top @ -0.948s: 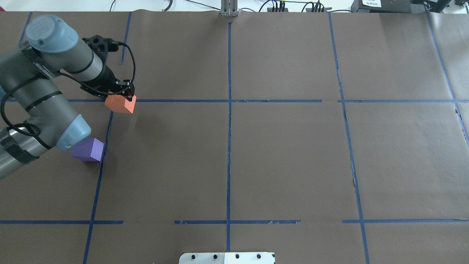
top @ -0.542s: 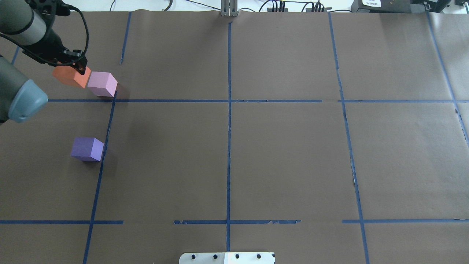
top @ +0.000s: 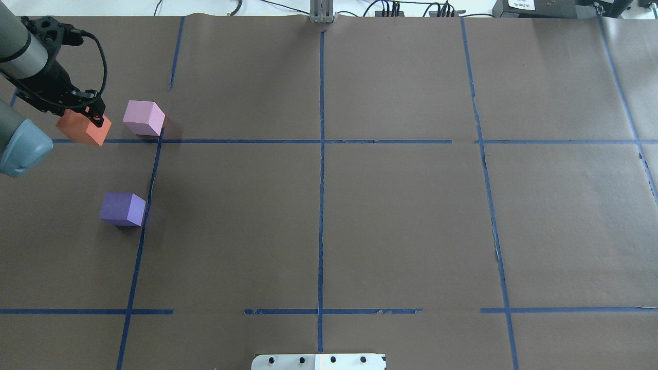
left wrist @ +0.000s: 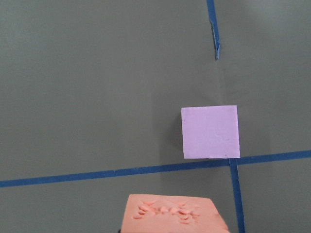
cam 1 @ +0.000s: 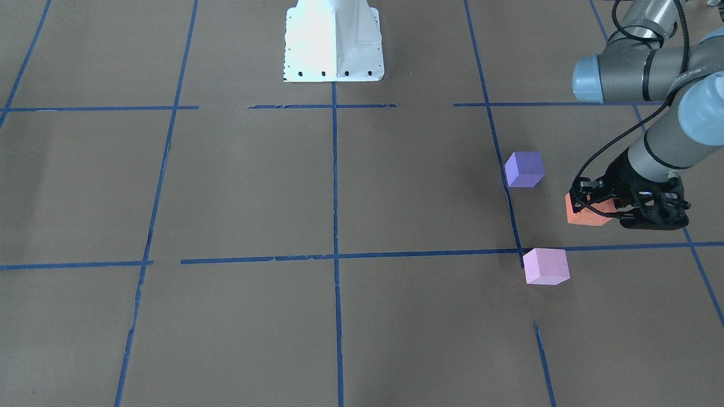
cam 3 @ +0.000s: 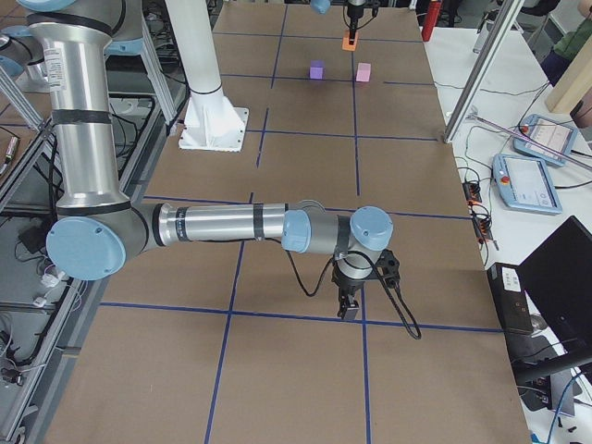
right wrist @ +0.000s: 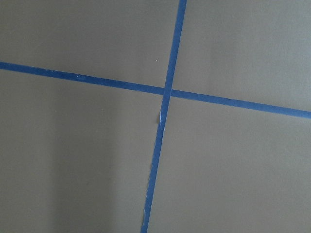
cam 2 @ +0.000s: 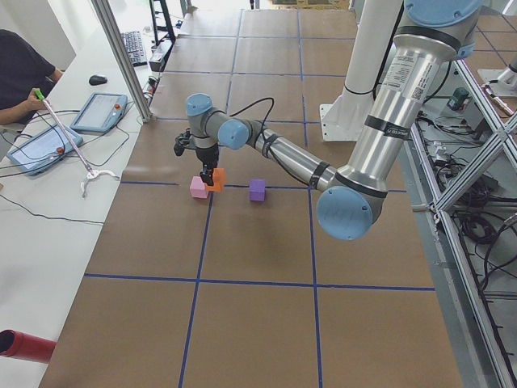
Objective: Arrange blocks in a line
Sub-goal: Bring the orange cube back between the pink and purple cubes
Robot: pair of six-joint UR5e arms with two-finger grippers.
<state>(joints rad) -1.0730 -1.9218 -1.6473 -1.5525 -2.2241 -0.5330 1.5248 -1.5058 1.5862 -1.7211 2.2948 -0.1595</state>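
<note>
My left gripper point(top: 90, 115) is shut on the orange block point(top: 78, 131), held well above the table at the far left. In the front view the gripper point(cam 1: 615, 207) hides most of this block point(cam 1: 582, 215). The pale pink block point(top: 144, 118) rests just to the right of it, by a tape crossing, with a small gap between them. The violet block point(top: 122, 209) rests nearer the robot, beside a tape line. In the left wrist view the pink block point(left wrist: 210, 131) lies beyond the orange block point(left wrist: 172, 216). My right gripper point(cam 3: 349, 311) hangs over bare paper; I cannot tell whether it is open.
Brown paper with a blue tape grid point(top: 321, 141) covers the table. The white robot base point(cam 1: 334, 39) stands at the table's near edge. An operator sits at the side bench point(cam 2: 48, 137), where tablets lie.
The left arm carried the orange block from the tape crossing to the far left, uncovering the pink block, then drew it slightly back toward the robot. The violet block stayed put.
</note>
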